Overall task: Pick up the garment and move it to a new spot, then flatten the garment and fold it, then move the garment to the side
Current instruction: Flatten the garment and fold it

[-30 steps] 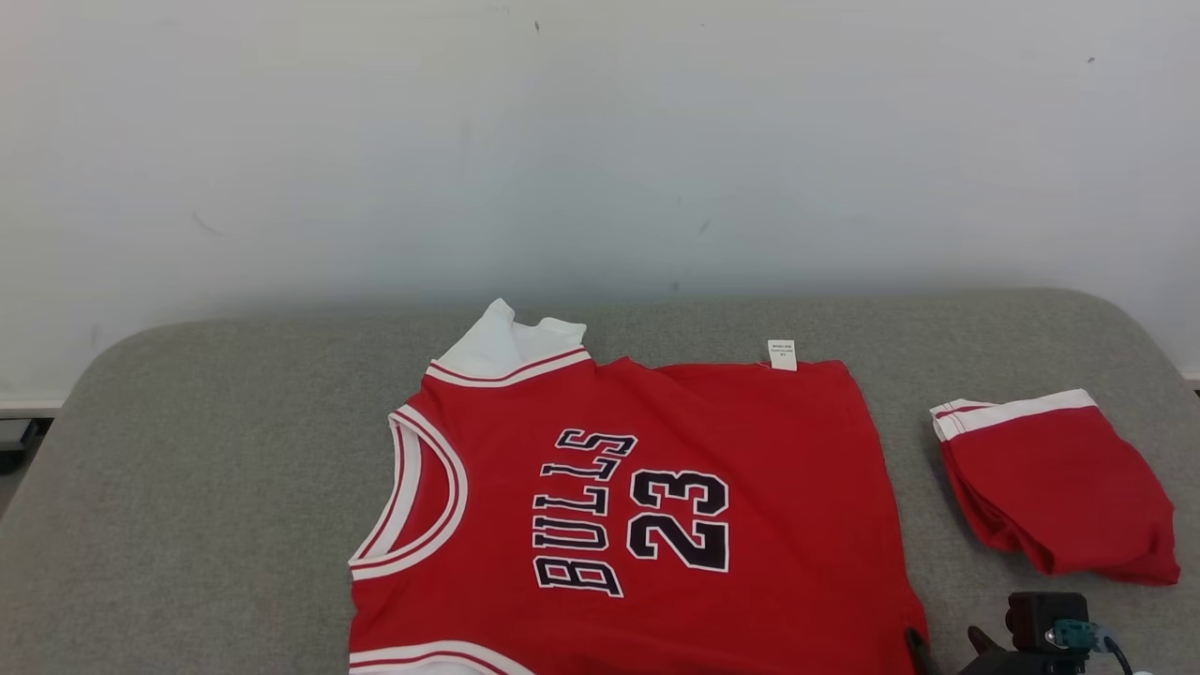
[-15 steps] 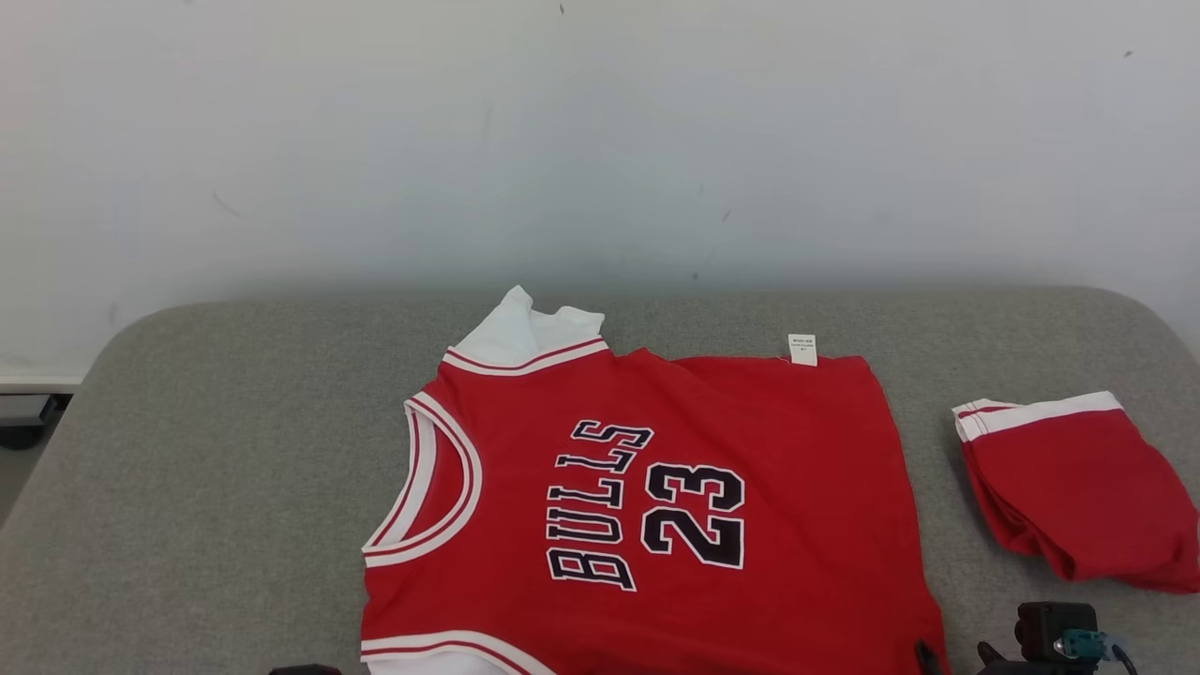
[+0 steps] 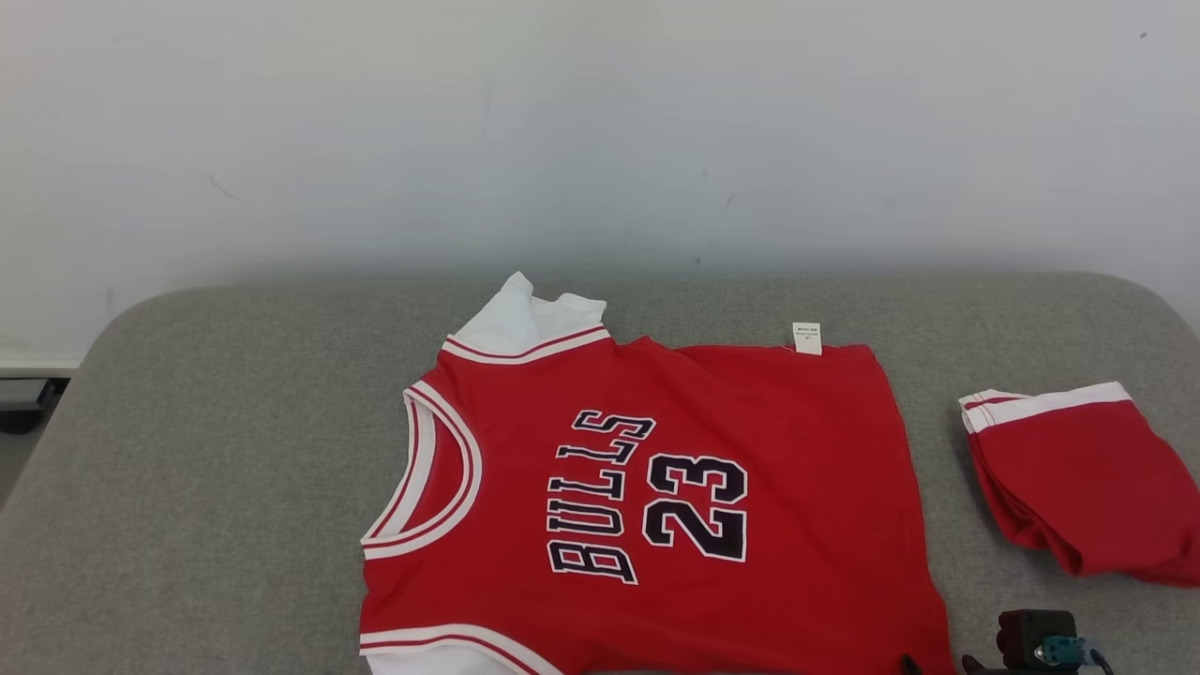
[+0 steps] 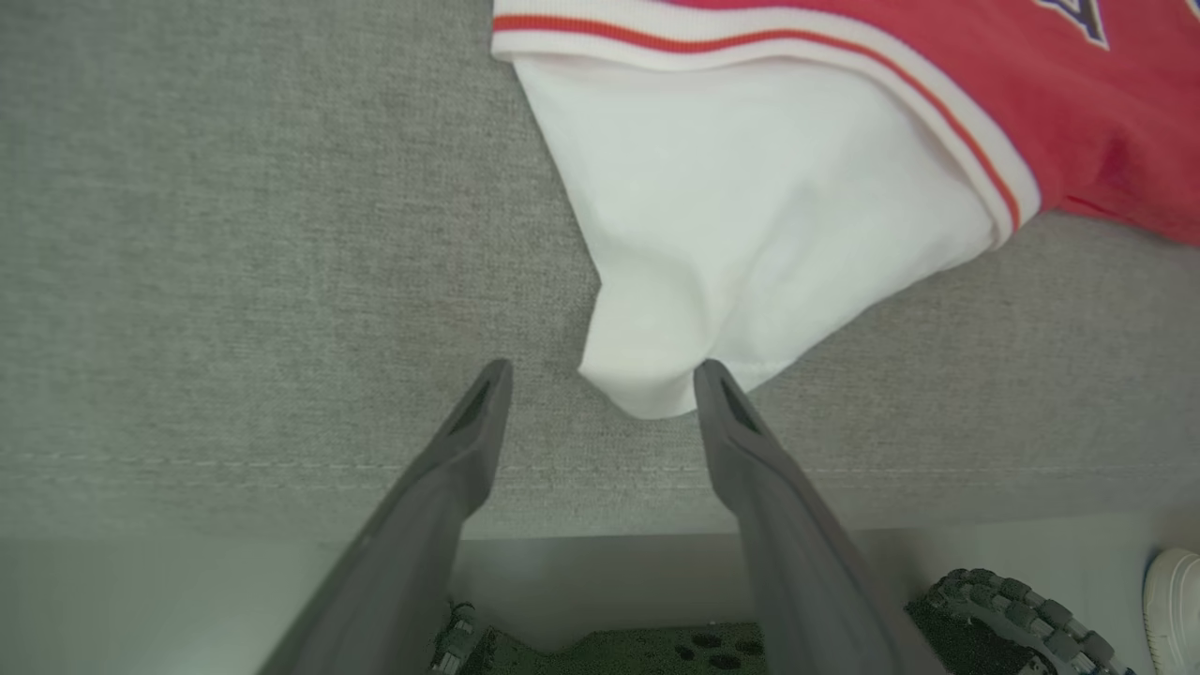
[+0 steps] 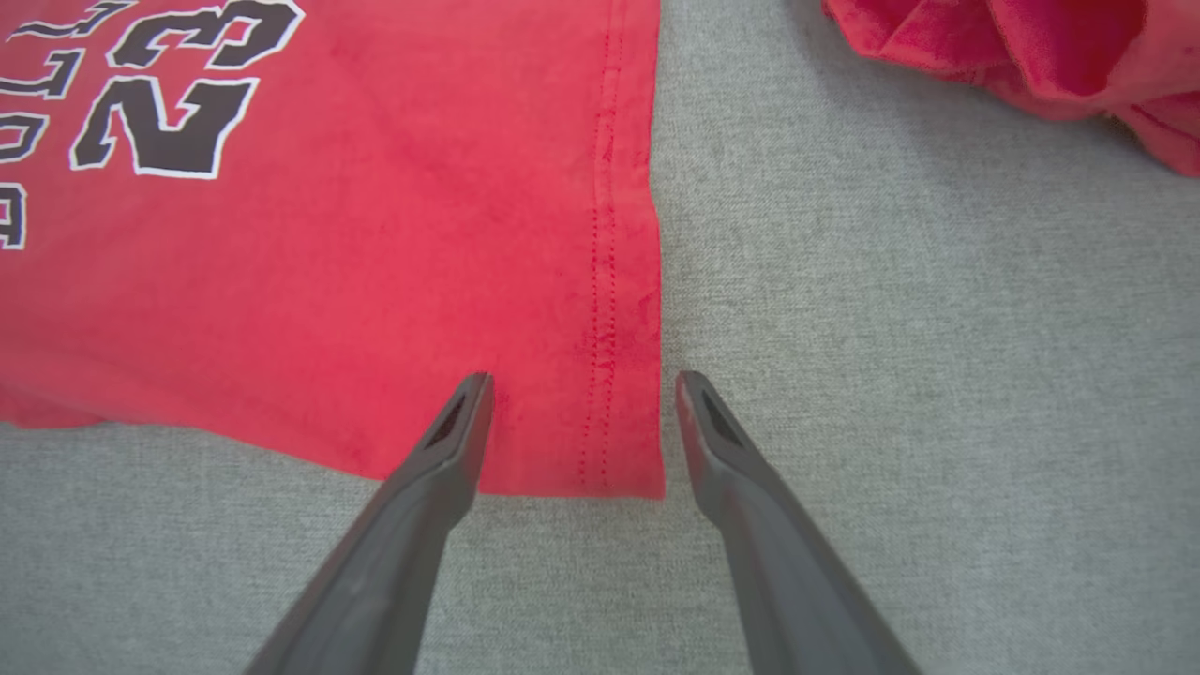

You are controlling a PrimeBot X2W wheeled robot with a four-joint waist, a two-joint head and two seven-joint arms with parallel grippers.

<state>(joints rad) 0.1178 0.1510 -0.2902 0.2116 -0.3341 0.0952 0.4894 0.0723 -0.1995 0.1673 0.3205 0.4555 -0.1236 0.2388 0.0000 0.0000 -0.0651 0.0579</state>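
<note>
Grey cushion [image 3: 234, 450], jersey [image 3: 797, 441] crosswise, neck [image 3: 466, 466] leftward

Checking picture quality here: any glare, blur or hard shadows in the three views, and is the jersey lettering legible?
Head view: even, soft light, no glare; jersey lettering sharp and legible, faint shadow low on the wall. Left wrist view: white sleeve bright but its folds show; no blur. Right wrist view: hem stitching crisp, red looks paler and pinker than in the head view.
</note>
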